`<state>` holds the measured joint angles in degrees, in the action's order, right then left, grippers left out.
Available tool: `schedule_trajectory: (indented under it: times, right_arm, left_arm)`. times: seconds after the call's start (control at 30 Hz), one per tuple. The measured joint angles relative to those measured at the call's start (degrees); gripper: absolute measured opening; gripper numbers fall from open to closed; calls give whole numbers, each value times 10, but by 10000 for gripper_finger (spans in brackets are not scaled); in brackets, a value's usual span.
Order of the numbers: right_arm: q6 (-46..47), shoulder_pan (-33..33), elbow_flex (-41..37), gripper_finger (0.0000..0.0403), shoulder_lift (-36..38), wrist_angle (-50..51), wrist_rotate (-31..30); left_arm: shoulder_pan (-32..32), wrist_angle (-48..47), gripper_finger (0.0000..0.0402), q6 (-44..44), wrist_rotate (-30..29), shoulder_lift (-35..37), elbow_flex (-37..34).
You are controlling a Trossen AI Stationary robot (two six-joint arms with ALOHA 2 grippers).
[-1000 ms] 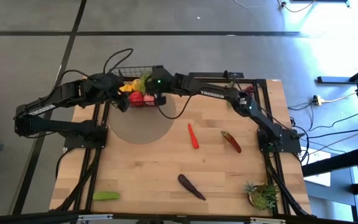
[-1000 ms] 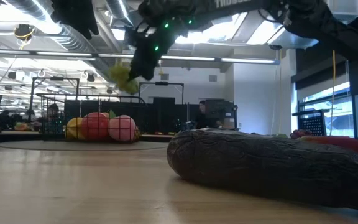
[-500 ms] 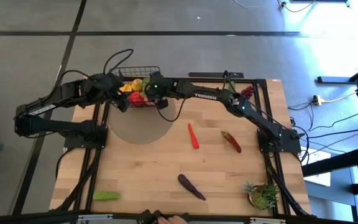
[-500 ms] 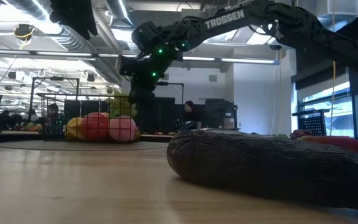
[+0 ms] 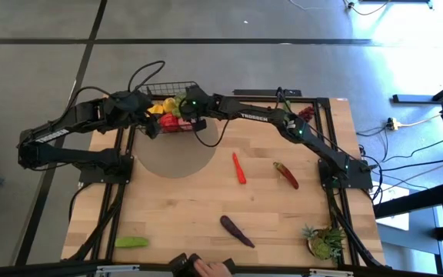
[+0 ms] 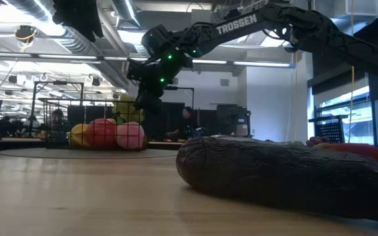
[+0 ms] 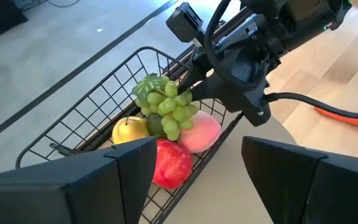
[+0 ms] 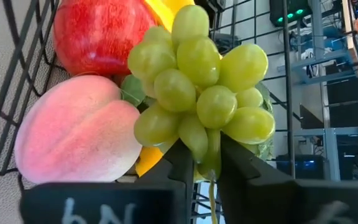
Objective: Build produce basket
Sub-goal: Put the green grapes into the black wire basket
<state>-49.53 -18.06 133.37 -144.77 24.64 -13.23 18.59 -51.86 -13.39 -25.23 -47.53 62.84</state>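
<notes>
The black wire basket [image 5: 166, 98] stands at the table's far edge on a grey round mat [image 5: 177, 154]. It holds a red apple [image 7: 169, 165], a pink peach [image 7: 201, 131] and a yellow lemon [image 7: 129, 130]. My right gripper [image 8: 207, 163] is starting to open on a bunch of green grapes [image 7: 165, 106] inside the basket, on top of the other fruit. The bunch also shows in the low view [image 6: 127, 109]. My left gripper [image 7: 197, 177] is open and empty just in front of the basket's near left side [image 5: 151, 125]. My right gripper has the grapes' stem end [image 8: 209, 155] between its two slightly parted fingers [image 8: 182, 165]. It comes slanting down from the table's right side. The bunch points away from the fingers and lies over the peach [image 8: 73, 140] and the apple [image 8: 98, 34]; whether it rests on them, I cannot tell.
On the wood lie a red chili [image 5: 239, 168], a red-and-dark chili [image 5: 286, 175], a dark eggplant [image 5: 237, 231] and a green cucumber [image 5: 131, 241]. A potted plant [image 5: 325, 242] stands at the near right corner. A person's hand [image 5: 206, 268] shows at the near edge.
My right gripper has gone down and toward the table's far left with the green grapes, from above the basket's right end into the basket. The bunch now sits low among the other fruit. A person's hand has come into view at the near edge.
</notes>
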Motion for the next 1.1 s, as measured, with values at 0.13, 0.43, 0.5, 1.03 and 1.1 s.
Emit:
schedule_trajectory:
  times: [0.13,0.43,0.5,1.03,1.1]
  right_arm:
    - [0,0,0,63,0,-1,-1]
    - [-3,-4,0,107,0,-11,-13]
    - [-4,-4,0,111,0,-16,-31]
    - [0,2,-1,90,1,-19,-41]
    - [3,2,-1,89,1,-19,-40]
  left_arm:
    - [0,0,225,0,0,0,0]
    - [0,0,225,0,0,0,0]
    - [0,0,225,0,0,0,0]
    - [0,0,225,0,0,0,0]
    - [0,0,225,0,0,0,0]
